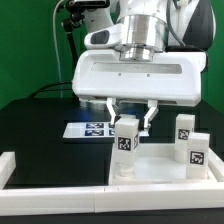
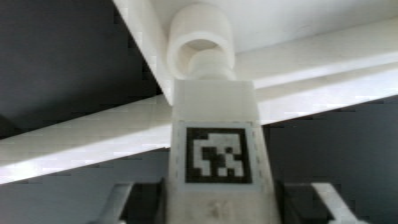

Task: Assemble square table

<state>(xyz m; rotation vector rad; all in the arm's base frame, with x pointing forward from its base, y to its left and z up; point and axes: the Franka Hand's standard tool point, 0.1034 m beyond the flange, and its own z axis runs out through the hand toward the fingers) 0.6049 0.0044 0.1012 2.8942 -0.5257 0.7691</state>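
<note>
We saw the end effector (image 1: 133,118) hanging low over the middle of the black counter (image 1: 35,125), its two fingers (image 1: 113,112) pinching a small white leg (image 1: 126,134) by its upper part, one finger on each side. The leg stood upright with its tag facing the exterior camera, and its lower end met the slab (image 1: 150,170) near that white square's 9 o'clock edge. Whether it was seated in the slab or only touching it, we could not tell. In the wrist view the same leg (image 2: 217,140) ran up the middle of the picture between the fingers (image 2: 125,203), its tag plainly legible, and a rounded white peg or end showed beyond it against the slab's pale rim (image 2: 320,60). Two more legs (image 1: 185,128) (image 1: 197,151) stood upright on or just beside the slab toward 3 o'clock of the held leg, well apart from the end effector, their tags also facing the camera. The marker board (image 1: 88,129) lay flat on the counter toward 10 o'clock of the held leg, behind it. A long white rail (image 1: 60,195) ran along the counter's near edge, at 6 o'clock.
</note>
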